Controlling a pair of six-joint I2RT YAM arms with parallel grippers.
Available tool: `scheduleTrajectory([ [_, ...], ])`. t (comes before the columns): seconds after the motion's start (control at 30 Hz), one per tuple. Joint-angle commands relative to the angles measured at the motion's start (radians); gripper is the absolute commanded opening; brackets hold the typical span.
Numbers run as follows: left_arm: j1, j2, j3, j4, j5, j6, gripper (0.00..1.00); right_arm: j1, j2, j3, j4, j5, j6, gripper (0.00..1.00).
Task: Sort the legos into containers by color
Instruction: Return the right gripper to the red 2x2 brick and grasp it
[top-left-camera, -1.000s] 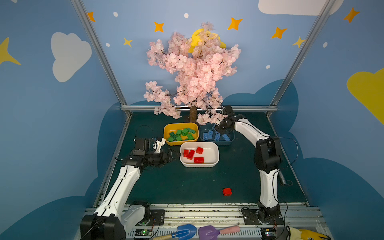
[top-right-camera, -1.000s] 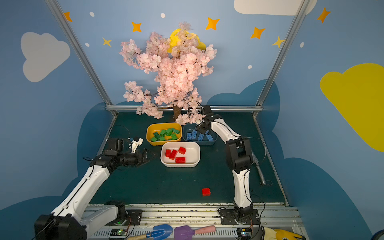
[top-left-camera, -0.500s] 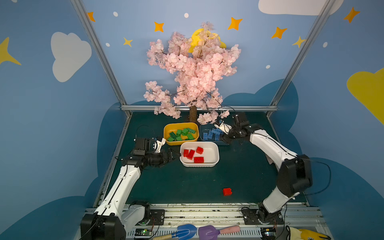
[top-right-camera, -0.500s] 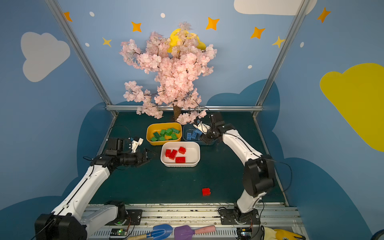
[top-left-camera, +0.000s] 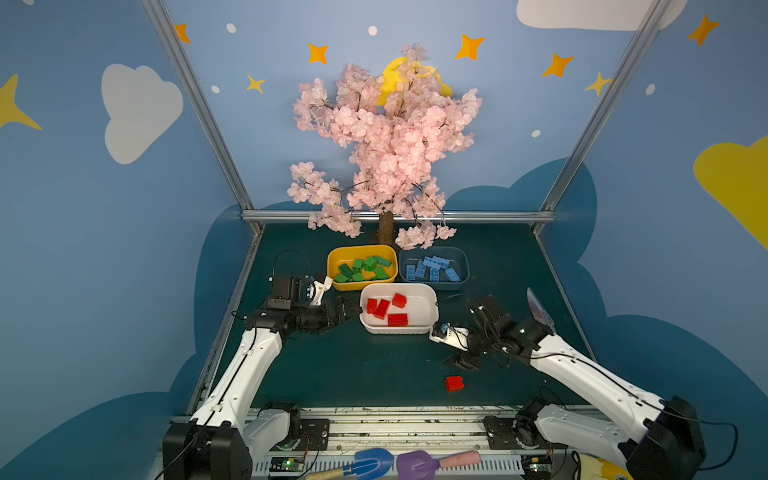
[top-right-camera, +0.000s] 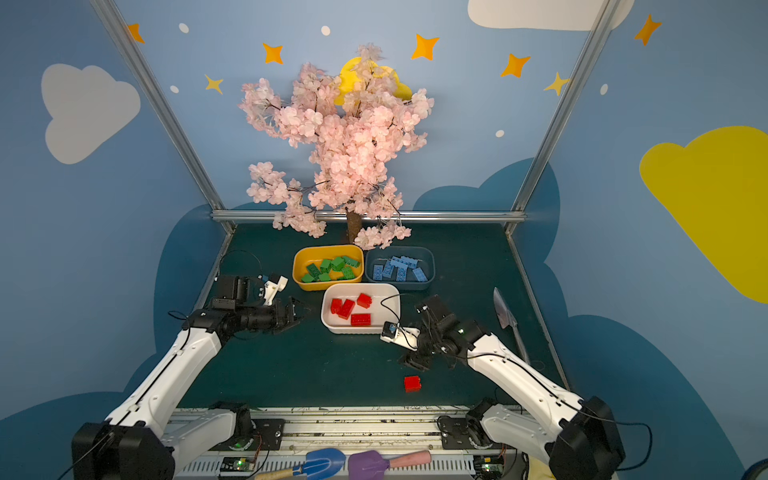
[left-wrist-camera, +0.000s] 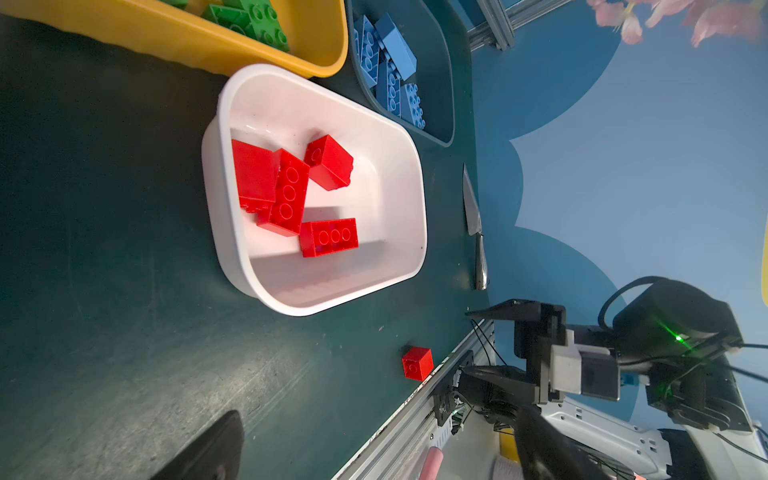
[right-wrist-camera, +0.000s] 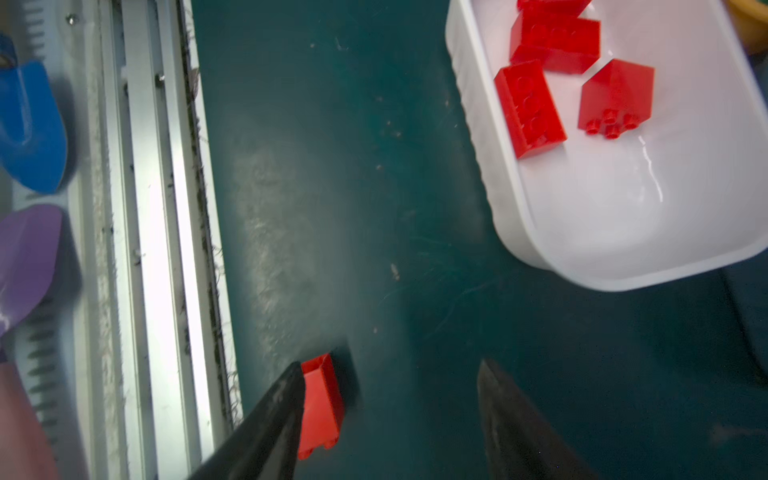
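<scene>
Green table (top-left-camera: 374, 357), low in frame: a loose red lego (top-left-camera: 454, 383) lies just below the right hand (top-left-camera: 464, 360), fingers apart, empty. Higher, the left hand (top-left-camera: 345, 309), wide apart, flanks the white tub (top-left-camera: 399, 331); beyond, yellow tub (top-left-camera: 332, 266) and blue tub (top-left-camera: 464, 268).

Blue star-painted walls (top-left-camera: 83, 257) surround a green tabletop (top-left-camera: 374, 365).

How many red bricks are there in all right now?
5. In the white tub lie four red bricks: two leaning together at its left, one behind, one in front. The fifth sits loose on the green table near the front rail. None seems hidden.
</scene>
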Motion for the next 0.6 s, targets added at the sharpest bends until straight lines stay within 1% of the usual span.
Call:
scheduleTrajectory([
  [0.0, -0.002, -0.005, -0.010, 0.021, 0.017, 0.005, 1.00, 0.029, -0.009, -0.047, -0.124, 0.048, -0.074, 0.66],
  [0.07, -0.001, -0.003, -0.012, 0.028, 0.017, 0.000, 1.00, 0.049, 0.008, -0.060, -0.135, 0.044, -0.084, 0.67],
  [0.17, -0.002, -0.004, -0.007, 0.017, 0.014, 0.009, 1.00, 0.079, 0.050, -0.088, -0.096, 0.044, -0.066, 0.68],
  [0.27, -0.002, -0.009, -0.005, 0.003, 0.011, 0.018, 0.99, 0.107, 0.109, -0.094, -0.063, 0.068, -0.066, 0.68],
  [0.37, -0.001, -0.016, -0.008, -0.004, 0.005, 0.020, 1.00, 0.135, 0.156, -0.094, -0.065, 0.085, -0.068, 0.68],
  [0.5, -0.001, -0.025, -0.008, -0.020, -0.006, 0.034, 0.99, 0.152, 0.173, -0.117, -0.061, 0.127, -0.061, 0.63],
  [0.57, -0.001, -0.023, -0.010, -0.026, -0.010, 0.041, 1.00, 0.153, 0.180, -0.116, -0.059, 0.160, -0.056, 0.54],
])
